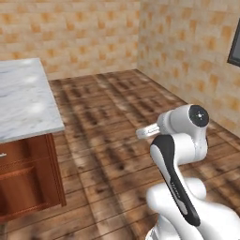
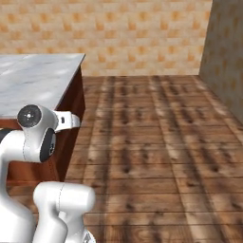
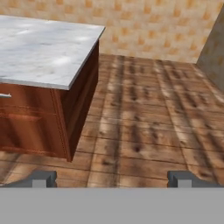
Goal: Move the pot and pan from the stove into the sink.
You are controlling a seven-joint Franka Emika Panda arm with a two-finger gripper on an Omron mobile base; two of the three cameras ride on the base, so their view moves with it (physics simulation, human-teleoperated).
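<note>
both fingers [image 3: 43, 178] wide apart, empty hand [image 3: 113, 179]

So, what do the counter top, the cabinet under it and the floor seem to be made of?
Counter top: looks like white marble with faint grey veins and a soft sheen; it could be an imitation.
Cabinet: reddish-brown wood, smooth and slightly glossy, with visible grain.
Floor: brown wooden planks with dark knots and seams between the boards, matte to lightly polished.
</note>
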